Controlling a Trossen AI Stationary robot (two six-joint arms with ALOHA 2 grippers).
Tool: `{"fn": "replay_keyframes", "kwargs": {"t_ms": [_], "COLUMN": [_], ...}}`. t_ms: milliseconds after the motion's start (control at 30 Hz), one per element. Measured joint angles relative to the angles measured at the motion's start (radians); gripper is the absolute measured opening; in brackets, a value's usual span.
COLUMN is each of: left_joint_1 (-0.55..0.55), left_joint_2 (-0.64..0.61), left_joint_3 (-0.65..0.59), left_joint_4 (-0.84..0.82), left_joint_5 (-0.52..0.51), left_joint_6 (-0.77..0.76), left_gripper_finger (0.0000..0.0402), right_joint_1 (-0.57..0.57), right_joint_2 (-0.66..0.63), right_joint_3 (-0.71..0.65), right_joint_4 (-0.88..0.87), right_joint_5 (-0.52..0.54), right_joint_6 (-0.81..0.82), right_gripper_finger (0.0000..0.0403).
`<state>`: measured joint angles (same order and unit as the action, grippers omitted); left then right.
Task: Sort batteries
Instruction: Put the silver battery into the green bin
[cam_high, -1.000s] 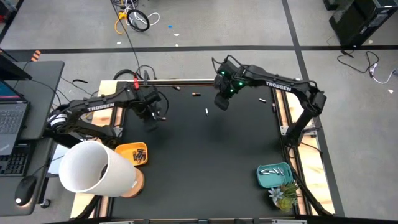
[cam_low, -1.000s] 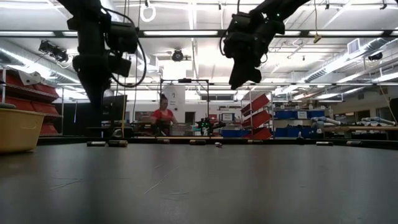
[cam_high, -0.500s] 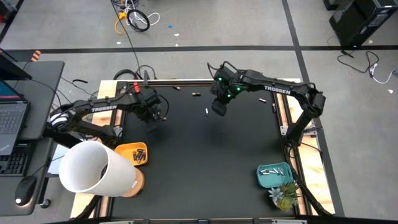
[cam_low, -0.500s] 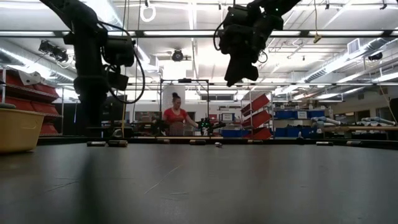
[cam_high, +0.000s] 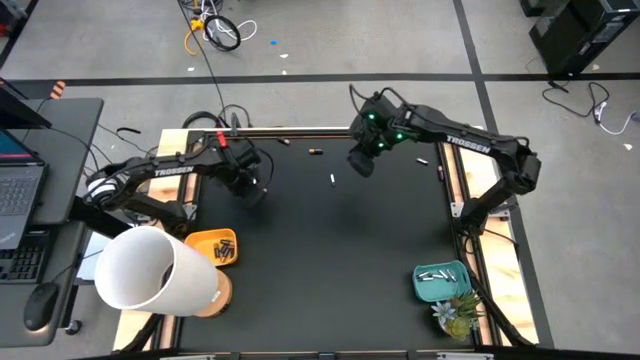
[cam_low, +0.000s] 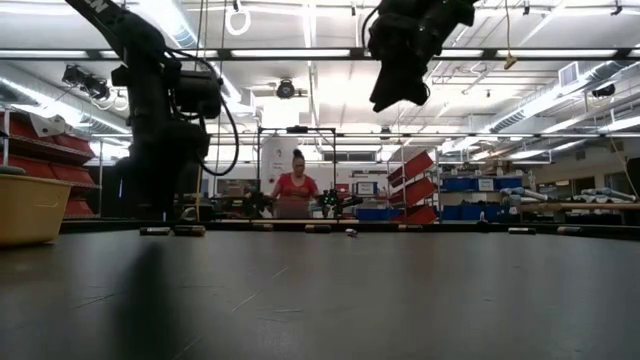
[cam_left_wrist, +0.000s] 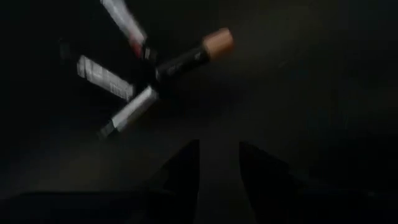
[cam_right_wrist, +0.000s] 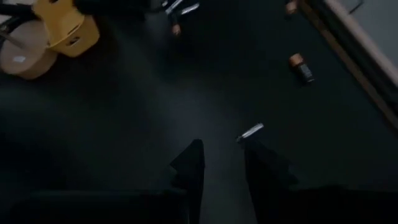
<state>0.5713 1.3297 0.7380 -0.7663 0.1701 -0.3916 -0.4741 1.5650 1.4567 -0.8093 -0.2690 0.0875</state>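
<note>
Several batteries lie flat on the black mat (cam_high: 340, 250). A cluster lies under my left gripper (cam_high: 250, 192): in the left wrist view a dark battery with a copper end (cam_left_wrist: 186, 59) and white ones (cam_left_wrist: 127, 112) lie just beyond the gripper (cam_left_wrist: 217, 158), which is open, points down and is low over the mat. My right gripper (cam_high: 362, 166) hangs high above the mat (cam_low: 395, 95), open and holding nothing. A white battery (cam_right_wrist: 250, 132) lies on the mat below and ahead of it (cam_high: 333, 179). A dark battery (cam_right_wrist: 300, 67) lies near the far edge.
An orange tray (cam_high: 200, 243) with dark batteries sits at the near left beside a big white cylinder (cam_high: 150, 270). A teal tray (cam_high: 462, 285) with white batteries stands at the near right, next to a small plant (cam_high: 458, 315). More batteries (cam_high: 315, 151) lie along the far edge. A person stands far behind the table (cam_low: 297, 190).
My left gripper has come down toward the battery cluster and has rolled about its own axis. My right gripper has risen higher above the mat.
</note>
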Motion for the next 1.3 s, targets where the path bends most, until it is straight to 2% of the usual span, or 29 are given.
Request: {"fn": "replay_keyframes", "kwargs": {"t_ms": [133, 467, 633, 933, 1300], "left_joint_1": [-0.042, -0.056, -0.044, 0.037, 0.050], "left_joint_2": [-0.002, -0.019, -0.023, -0.010, 0.139], "left_joint_3": [-0.001, -0.012, -0.012, -0.012, -0.012], "left_joint_4": [0.006, 0.023, 0.042, 0.093, 0.119], "left_joint_5": [-0.056, -0.199, -0.287, -0.315, -0.346], "left_joint_6": [-0.201, -0.604, -0.651, -0.740, -0.742], "left_gripper_finger": [0.0127, 0.0127, 0.0127, 0.0140, 0.0183], "right_joint_1": [-0.012, -0.031, -0.030, -0.033, -0.033], "right_joint_2": [-0.014, -0.015, -0.015, -0.015, -0.015], "right_joint_3": [0.000, 0.000, 0.000, 0.000, 0.000], "right_joint_4": [-0.001, -0.033, -0.040, -0.018, 0.046], "right_joint_5": [0.014, 0.013, 0.008, -0.020, -0.021], "right_joint_6": [0.000, -0.037, -0.082, -0.134, -0.113], "right_gripper_finger": [0.0103, 0.0103, 0.0103, 0.0103, 0.0103]}}
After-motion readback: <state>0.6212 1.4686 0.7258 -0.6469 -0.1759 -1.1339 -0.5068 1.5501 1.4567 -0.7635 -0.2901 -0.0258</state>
